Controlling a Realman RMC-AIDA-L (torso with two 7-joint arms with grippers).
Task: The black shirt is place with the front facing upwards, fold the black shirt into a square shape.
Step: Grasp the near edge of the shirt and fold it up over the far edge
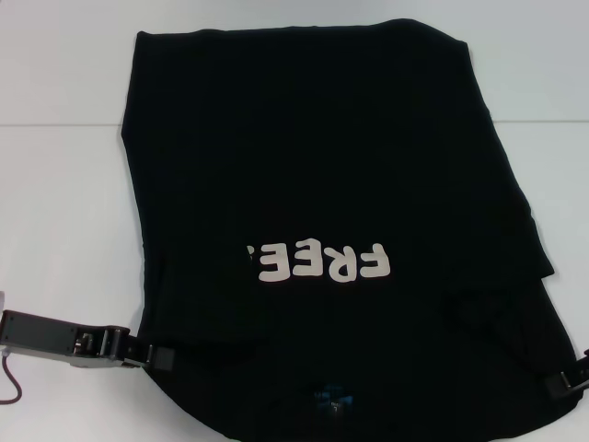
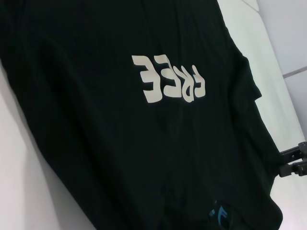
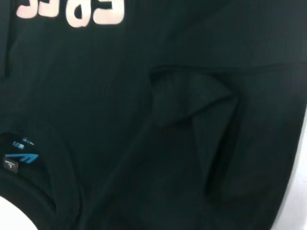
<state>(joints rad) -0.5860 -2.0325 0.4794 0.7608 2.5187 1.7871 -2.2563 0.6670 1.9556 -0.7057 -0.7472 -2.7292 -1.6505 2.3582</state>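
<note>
The big plain black cloth T-shirt (image 1: 313, 175) is spread front-up on the white counter (image 1: 64, 184) and takes up most of the head view. The collar end is nearest the robot and the hem is at the far side. The cream-white "FREE" lettering (image 1: 322, 263) reads upside down from the head camera, and only part of the word shows because the robot's-left side of the shirt is folded in over the rest. A small blue neck label (image 1: 333, 398) sits inside the collar at the near edge. It also shows in the right wrist view (image 3: 21, 159).

There's a crumpled fold (image 3: 196, 100) where the sleeve on the robot's right is tucked in, below and to the right of the lettering in the head view.

The left gripper (image 1: 158, 355) is raised a little above the counter at the near left edge of the shirt. Its black fingers look closed onto the shirt's edge there. The right gripper (image 1: 566, 381) is at the near right edge, right against the fabric, mostly cut off by the frame. The left wrist view catches it (image 2: 293, 163) with its fingers at the shirt's edge, but I honestly can't tell if it's clamped on the cloth or not.
</note>
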